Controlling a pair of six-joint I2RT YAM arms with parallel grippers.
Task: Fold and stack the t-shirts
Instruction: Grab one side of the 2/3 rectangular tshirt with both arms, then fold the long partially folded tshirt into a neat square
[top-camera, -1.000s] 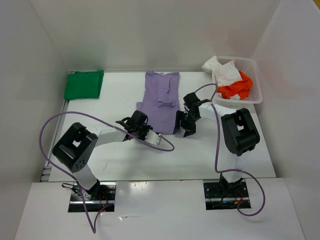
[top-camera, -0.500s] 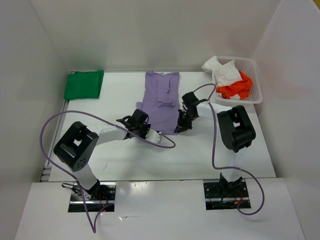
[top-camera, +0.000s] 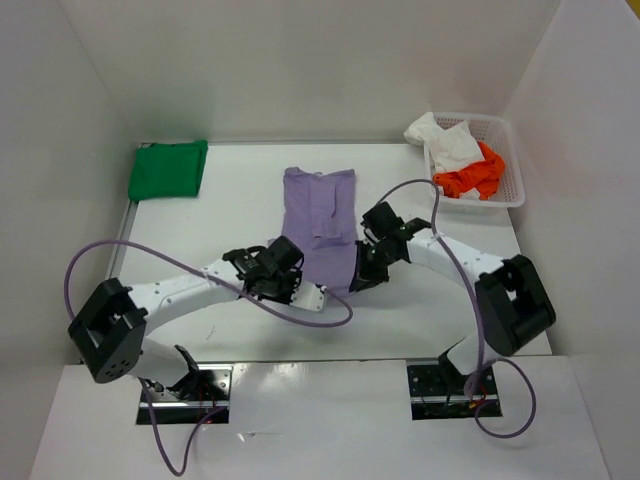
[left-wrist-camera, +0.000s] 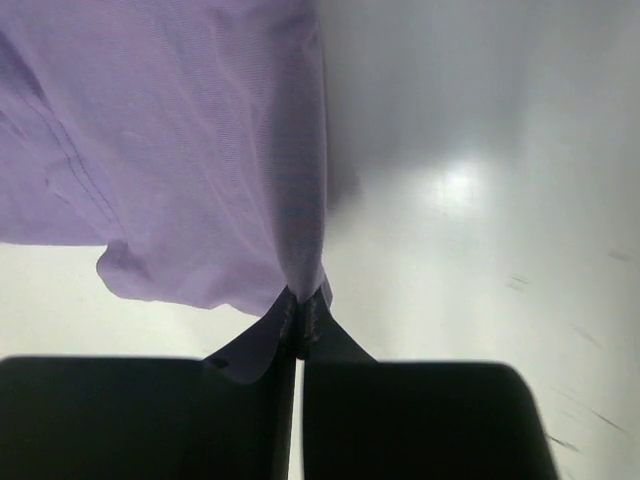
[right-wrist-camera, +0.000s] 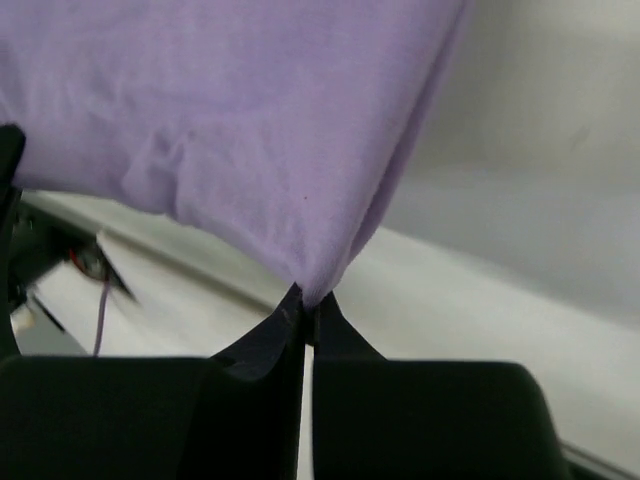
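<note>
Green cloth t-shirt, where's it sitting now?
Top view: the green cloth t-shirt lies folded at the far left corner of the white table, well clear of the lavender-purple cloth t-shirt at centre.

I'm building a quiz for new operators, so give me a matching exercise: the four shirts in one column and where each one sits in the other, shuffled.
Column A
1. green shirt
2. purple shirt
3. white shirt
4. orange shirt

Column B
a. spilling over the far left rim of the basket
b. folded at the far left corner of the table
c. crumpled in the basket, on its nearer side
d. pinched by the left claw and right claw

Pairs: 1-b, 2-d, 3-a, 4-c
</note>
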